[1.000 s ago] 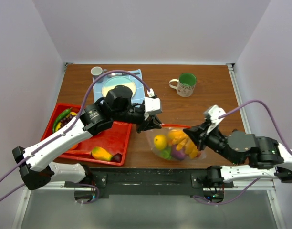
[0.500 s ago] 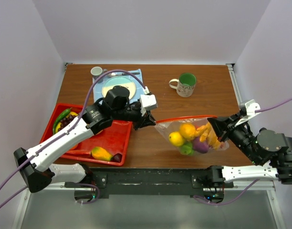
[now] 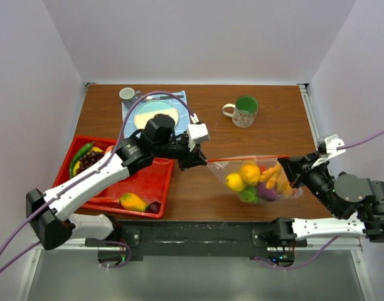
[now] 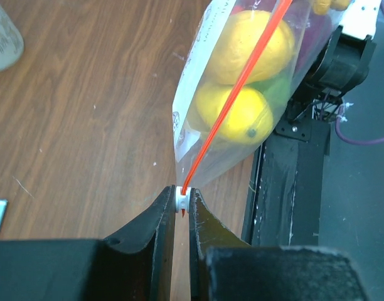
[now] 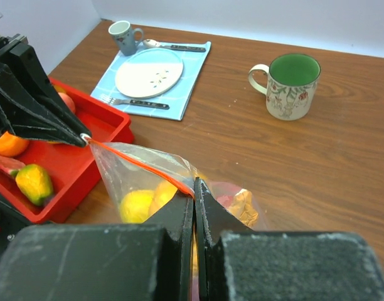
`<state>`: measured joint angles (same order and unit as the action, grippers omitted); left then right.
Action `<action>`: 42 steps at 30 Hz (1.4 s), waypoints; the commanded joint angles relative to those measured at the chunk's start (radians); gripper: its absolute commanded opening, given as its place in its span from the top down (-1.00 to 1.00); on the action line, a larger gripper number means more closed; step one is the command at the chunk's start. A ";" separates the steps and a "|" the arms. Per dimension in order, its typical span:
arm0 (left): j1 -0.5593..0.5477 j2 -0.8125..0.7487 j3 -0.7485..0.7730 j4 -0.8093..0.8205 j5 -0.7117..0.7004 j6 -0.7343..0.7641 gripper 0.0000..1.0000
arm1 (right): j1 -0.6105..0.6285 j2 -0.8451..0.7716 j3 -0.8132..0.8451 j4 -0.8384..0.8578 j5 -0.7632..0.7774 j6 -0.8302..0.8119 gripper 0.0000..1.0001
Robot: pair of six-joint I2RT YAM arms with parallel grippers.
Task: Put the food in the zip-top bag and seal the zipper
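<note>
The clear zip-top bag (image 3: 255, 182) hangs stretched between my two grippers, just above the table. It holds food: a lemon (image 3: 234, 182), an orange (image 3: 250, 172), a green piece (image 3: 246, 195) and a purple piece (image 3: 267, 191). The zipper (image 3: 245, 158) is a taut reddish-orange line. My left gripper (image 3: 202, 160) is shut on the white slider (image 4: 182, 199) at the zipper's left end. My right gripper (image 3: 285, 169) is shut on the zipper's right end (image 5: 191, 190). The zipper (image 4: 236, 94) runs past two yellow fruits (image 4: 239, 116) in the left wrist view.
A red tray (image 3: 148, 185) at the left holds a green chili (image 3: 81, 153), dark grapes (image 3: 88, 160) and a yellow-green fruit (image 3: 133, 202). A green-lined mug (image 3: 244, 111), a plate on a blue mat (image 3: 155, 113) and a small cup (image 3: 127, 95) stand at the back.
My right gripper has pulled the bag's right end to the right, stretching the zipper taut. The bag and its food shifted right. My left gripper moved down a little, holding the slider.
</note>
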<state>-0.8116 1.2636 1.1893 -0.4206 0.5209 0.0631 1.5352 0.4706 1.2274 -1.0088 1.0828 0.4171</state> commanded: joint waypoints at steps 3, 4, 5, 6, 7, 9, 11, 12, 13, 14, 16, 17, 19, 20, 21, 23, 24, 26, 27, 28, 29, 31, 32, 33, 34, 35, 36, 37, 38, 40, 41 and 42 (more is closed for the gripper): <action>0.042 -0.015 -0.051 -0.069 -0.076 -0.055 1.00 | -0.006 0.025 -0.107 0.171 0.095 0.028 1.00; 0.042 -0.021 -0.046 -0.046 -0.070 -0.092 1.00 | -0.006 0.046 -0.130 0.193 0.091 0.037 1.00; 0.042 -0.021 -0.042 -0.037 -0.062 -0.103 1.00 | -0.006 0.100 -0.173 0.212 0.085 0.046 1.00; 0.042 -0.021 -0.040 -0.029 -0.044 -0.114 1.00 | -0.006 0.126 -0.195 0.249 0.078 0.063 0.98; 0.042 -0.020 -0.039 -0.005 -0.036 -0.138 1.00 | -0.006 0.150 -0.219 0.280 0.071 0.074 0.98; 0.042 -0.018 -0.042 0.017 -0.018 -0.158 1.00 | -0.007 0.218 -0.290 0.366 0.068 0.077 0.95; 0.042 -0.013 -0.048 0.046 -0.018 -0.186 1.00 | -0.038 0.258 -0.344 0.418 0.071 0.069 0.92; 0.042 0.003 -0.045 0.049 -0.028 -0.189 1.00 | -0.068 0.264 -0.359 0.480 0.012 0.052 0.89; 0.042 0.016 -0.030 0.046 -0.038 -0.195 1.00 | -0.107 0.267 -0.368 0.515 -0.039 0.007 0.88; 0.042 0.028 -0.016 0.040 -0.048 -0.200 1.00 | -0.209 0.273 -0.377 0.538 -0.091 -0.006 0.88; 0.043 0.074 0.028 0.025 -0.097 -0.216 1.00 | -0.323 0.301 -0.378 0.585 -0.269 -0.032 0.81; 0.045 0.091 0.044 0.025 -0.113 -0.224 1.00 | -0.416 0.322 -0.371 0.598 -0.317 -0.038 0.77; 0.051 0.150 0.100 0.011 -0.162 -0.250 1.00 | -0.493 0.393 -0.358 0.613 -0.412 -0.050 0.68; 0.054 0.175 0.121 0.005 -0.186 -0.261 1.00 | -0.559 0.416 -0.336 0.613 -0.437 -0.051 0.62; 0.061 0.225 0.144 -0.010 -0.238 -0.272 1.00 | -0.588 0.439 -0.324 0.610 -0.461 -0.051 0.54; 0.080 0.278 0.210 -0.032 -0.297 -0.310 0.98 | -0.671 0.494 -0.293 0.602 -0.509 -0.034 0.35; 0.098 0.317 0.229 -0.049 -0.332 -0.324 0.95 | -0.694 0.510 -0.283 0.583 -0.523 -0.025 0.10; 0.110 0.335 0.265 -0.037 -0.357 -0.344 0.23 | -0.751 0.543 -0.246 0.558 -0.540 0.008 -0.15; 0.114 0.338 0.277 -0.038 -0.419 -0.348 -0.09 | -0.764 0.551 -0.232 0.523 -0.540 0.018 -0.44; 0.115 0.336 0.300 -0.041 -0.452 -0.353 -0.41 | -0.776 0.574 -0.217 0.503 -0.538 0.041 -0.59; 0.115 0.333 0.309 -0.044 -0.482 -0.355 -0.99 | -0.800 0.585 -0.177 0.474 -0.535 0.049 -0.70; 0.117 0.310 0.337 -0.072 -0.600 -0.374 -1.00 | -0.814 0.603 -0.132 0.397 -0.525 0.066 -0.97; 0.117 0.294 0.336 -0.075 -0.637 -0.385 -1.00 | -0.823 0.609 -0.090 0.377 -0.520 0.068 -0.97; 0.117 0.258 0.322 -0.084 -0.686 -0.408 -1.00 | -0.828 0.612 -0.069 0.339 -0.520 0.074 -0.97; 0.117 0.235 0.305 -0.086 -0.702 -0.420 -1.00 | -0.833 0.609 -0.031 0.319 -0.524 0.074 -0.97; 0.117 0.208 0.281 -0.081 -0.714 -0.434 -1.00 | -0.833 0.599 -0.016 0.303 -0.524 0.080 -0.97; 0.117 0.147 0.213 -0.063 -0.746 -0.468 -1.00 | -0.834 0.591 -0.002 0.282 -0.543 0.087 -0.97; 0.117 0.114 0.176 -0.055 -0.762 -0.486 -1.00 | -0.834 0.583 0.021 0.273 -0.560 0.091 -0.97; 0.117 0.079 0.135 -0.044 -0.772 -0.505 -1.00 | -0.834 0.562 0.026 0.259 -0.586 0.094 -0.97; 0.117 -0.024 0.021 -0.015 -0.786 -0.545 -1.00 | -0.834 0.531 0.006 0.262 -0.658 0.115 -0.97; 0.117 -0.058 -0.012 -0.012 -0.800 -0.565 -1.00 | -0.834 0.513 -0.012 0.280 -0.678 0.121 -0.97; 0.117 -0.125 -0.078 0.008 -0.802 -0.594 -1.00 | -0.834 0.470 -0.034 0.289 -0.693 0.135 -0.97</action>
<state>-0.6949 1.3037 1.2613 -0.4709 -0.1883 -0.4107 0.7048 1.0321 1.2148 -0.6903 0.4995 0.4969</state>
